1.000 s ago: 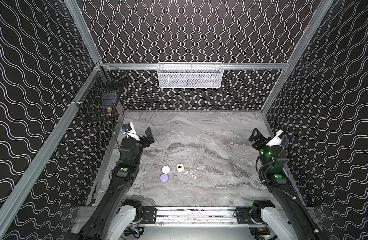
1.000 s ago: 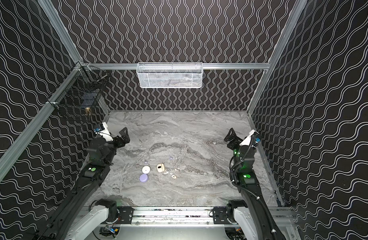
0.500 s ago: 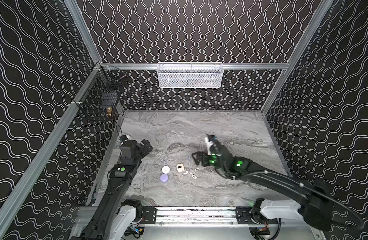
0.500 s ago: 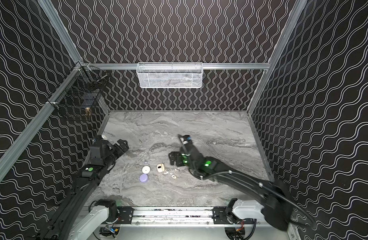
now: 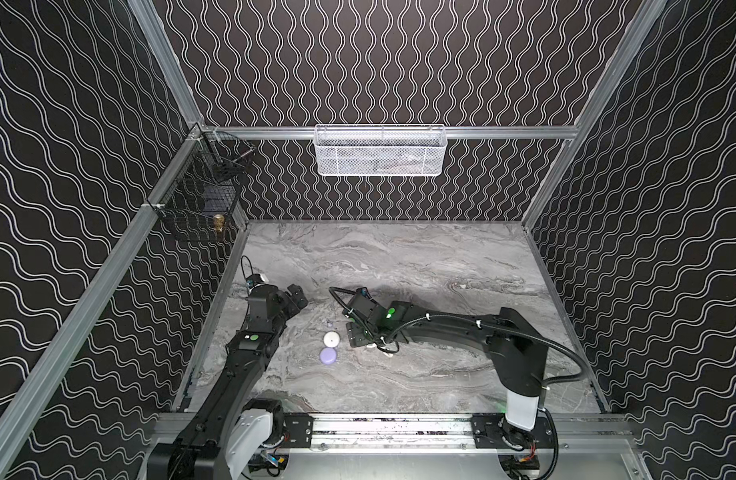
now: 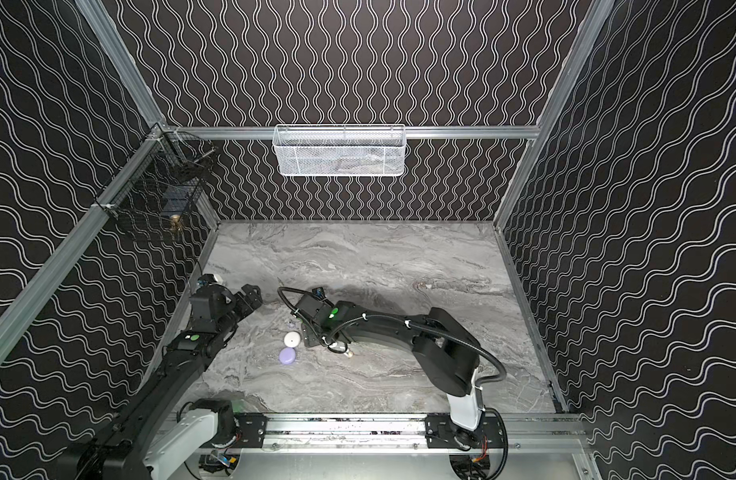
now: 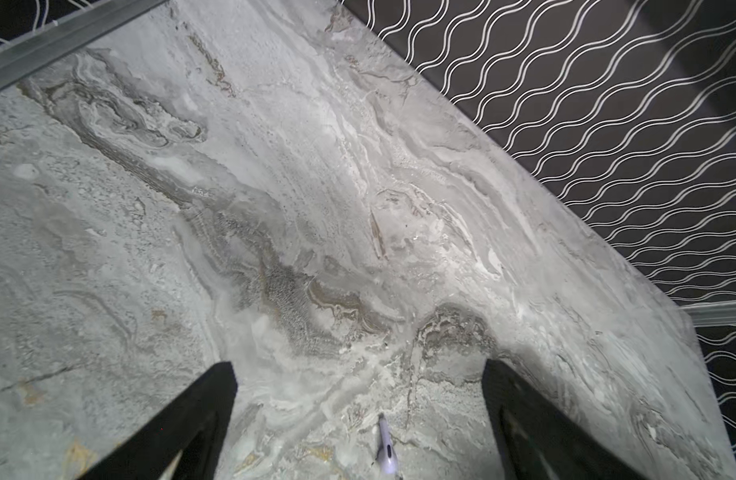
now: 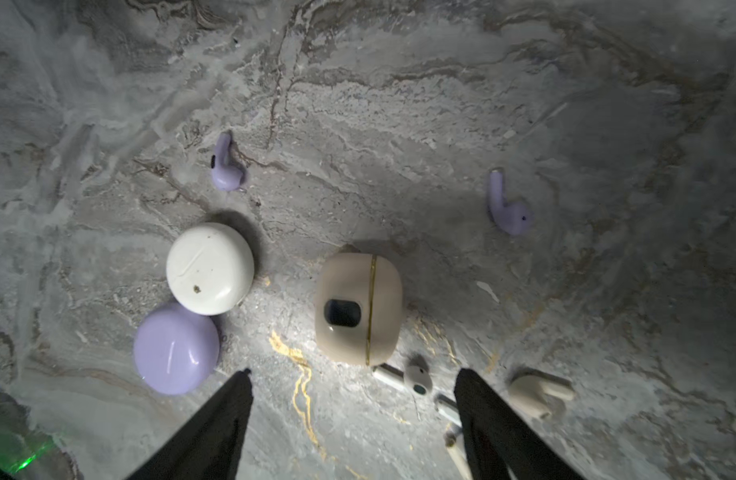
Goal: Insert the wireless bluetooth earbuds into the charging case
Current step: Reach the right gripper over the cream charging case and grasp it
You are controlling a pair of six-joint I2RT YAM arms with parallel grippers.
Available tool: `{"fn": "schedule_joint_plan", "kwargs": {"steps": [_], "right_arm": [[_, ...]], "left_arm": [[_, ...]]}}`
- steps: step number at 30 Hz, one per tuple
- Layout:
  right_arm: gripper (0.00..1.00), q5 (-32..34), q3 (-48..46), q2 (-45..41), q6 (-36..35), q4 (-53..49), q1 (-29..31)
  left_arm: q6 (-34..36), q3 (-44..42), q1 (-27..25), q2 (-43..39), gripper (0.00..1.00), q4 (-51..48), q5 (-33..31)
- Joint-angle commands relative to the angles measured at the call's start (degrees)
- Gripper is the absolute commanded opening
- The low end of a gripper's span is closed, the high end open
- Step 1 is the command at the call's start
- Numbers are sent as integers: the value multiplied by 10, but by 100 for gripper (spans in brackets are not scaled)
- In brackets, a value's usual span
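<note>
Two lavender earbuds (image 8: 227, 166) lie loose on the marble table (image 5: 399, 270), just below the middle of both top views, near the white case (image 5: 331, 339) and lavender case (image 5: 328, 355). We hold our right gripper (image 8: 353, 374) above them, jaws apart and empty; our left gripper (image 7: 358, 365), left of them, gapes wide, gripping nothing.

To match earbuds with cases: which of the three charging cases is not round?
The beige case, standing apart: rounded-square, with a gold seam and a dark oval window. The white case and the lavender case are plain round ones.
</note>
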Motion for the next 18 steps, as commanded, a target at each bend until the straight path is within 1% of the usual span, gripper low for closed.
{"fn": "schedule_joint_plan", "kwargs": {"steps": [1, 4, 7, 11, 13, 15, 18], "right_arm": [[80, 3, 18, 24, 2, -44, 1], [79, 8, 46, 48, -1, -64, 2], [78, 15, 68, 78, -9, -79, 1], [75, 19, 100, 111, -13, -100, 2], [71, 13, 111, 127, -17, -106, 2], [68, 25, 120, 135, -12, -120, 1], [62, 29, 116, 131, -8, -122, 1]], "left_arm": [[7, 11, 3, 12, 94, 9, 5], [2, 11, 3, 10, 95, 3, -6], [3, 8, 4, 2, 94, 8, 0], [0, 5, 4, -9, 96, 4, -10], [3, 7, 4, -12, 94, 4, -7], [2, 5, 4, -18, 94, -1, -14], [2, 2, 4, -26, 95, -1, -17]]}}
